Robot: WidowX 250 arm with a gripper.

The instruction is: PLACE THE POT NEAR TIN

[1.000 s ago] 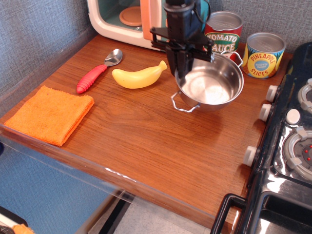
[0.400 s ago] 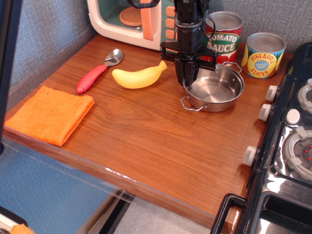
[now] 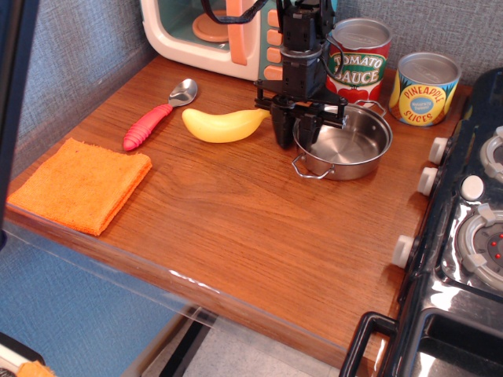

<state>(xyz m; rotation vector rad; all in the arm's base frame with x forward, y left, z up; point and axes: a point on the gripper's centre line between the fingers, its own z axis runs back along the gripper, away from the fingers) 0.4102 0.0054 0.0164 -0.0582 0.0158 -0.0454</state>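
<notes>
The shiny steel pot [image 3: 350, 149] rests flat on the wooden counter [image 3: 236, 228], right in front of the tomato sauce tin [image 3: 360, 59] and left of the pineapple slices tin [image 3: 424, 88]. One wire loop handle points to the front left. My gripper [image 3: 296, 129] hangs straight down over the pot's left rim. Its fingers are spread apart, one outside the rim and one just inside it. The gripper is open and holds nothing.
A yellow banana [image 3: 224, 124] lies just left of the gripper. A red-handled spoon [image 3: 153, 119] and an orange cloth [image 3: 80, 184] are further left. A toy microwave [image 3: 208, 31] stands at the back. A black stove [image 3: 471, 236] borders the right edge.
The pot came down from a tilted, lifted hold to rest flat on the counter by the tomato tin. The gripper's fingers then spread open and let go of the rim.
</notes>
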